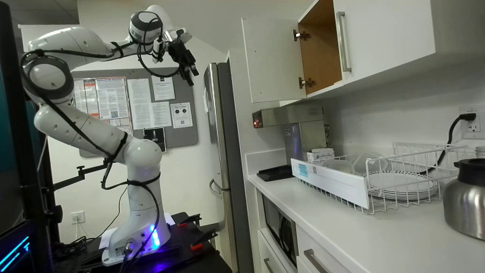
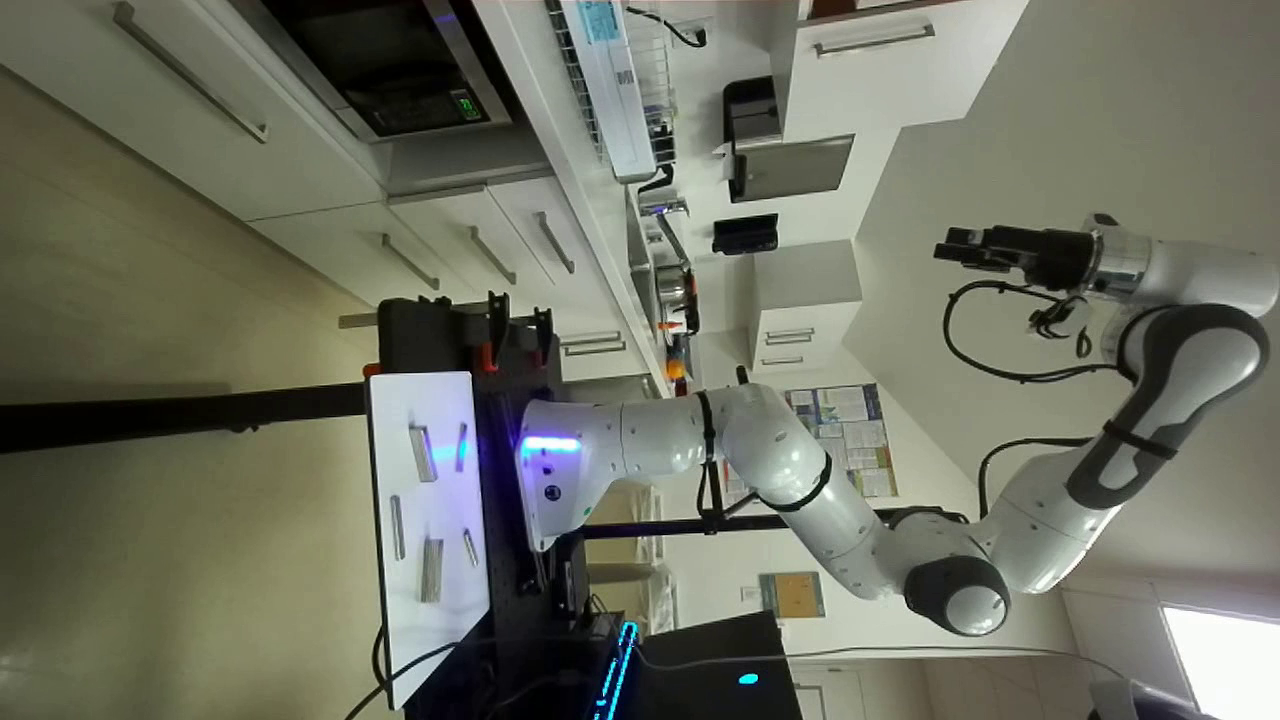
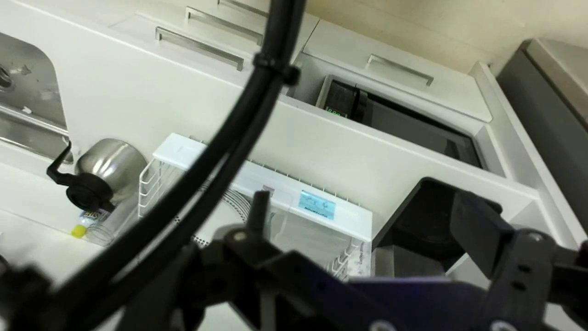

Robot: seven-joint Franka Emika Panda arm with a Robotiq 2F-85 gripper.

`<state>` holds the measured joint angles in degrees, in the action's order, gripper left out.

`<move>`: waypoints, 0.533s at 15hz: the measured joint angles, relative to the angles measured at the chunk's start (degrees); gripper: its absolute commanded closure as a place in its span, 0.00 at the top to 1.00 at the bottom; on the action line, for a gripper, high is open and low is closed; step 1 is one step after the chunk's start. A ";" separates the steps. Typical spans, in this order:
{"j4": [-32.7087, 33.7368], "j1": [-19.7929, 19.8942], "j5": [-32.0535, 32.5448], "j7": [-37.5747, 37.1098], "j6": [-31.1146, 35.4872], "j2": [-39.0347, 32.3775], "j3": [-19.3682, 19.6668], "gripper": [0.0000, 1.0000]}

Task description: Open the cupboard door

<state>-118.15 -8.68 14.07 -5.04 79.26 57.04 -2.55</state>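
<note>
The cupboard door (image 1: 273,60) is a flat white panel that stands swung wide open in an exterior view. Its inner face and two hinges show; its bar handle is hidden on the far face. The brown wooden interior (image 1: 320,49) is exposed beside it, and a sliver of brown (image 2: 832,8) shows at the top edge of an exterior view. My gripper (image 1: 192,75) is raised, apart from the door and left of it in that view. It also shows in an exterior view (image 2: 948,244). In the wrist view the black fingers (image 3: 367,225) are spread with nothing between them; the door is out of view.
The neighbouring white door (image 1: 386,34) with a silver handle is shut. Below are a beverage machine (image 1: 291,117), a white wire dish rack (image 1: 333,182) with plates, a steel jug (image 1: 464,204) and the counter (image 1: 409,235). A fridge (image 1: 219,151) stands behind the open door.
</note>
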 measured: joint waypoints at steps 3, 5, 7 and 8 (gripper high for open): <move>-8.60 1.68 0.11 0.00 12.12 4.00 4.45 1.00; -15.23 1.05 0.42 -0.01 21.28 6.29 7.74 1.00; -21.51 0.69 0.44 -0.02 30.37 8.15 10.72 1.00; -24.49 1.06 0.07 0.05 34.86 8.83 11.67 1.00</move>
<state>-142.64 -7.62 14.14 -4.99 114.12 65.87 9.12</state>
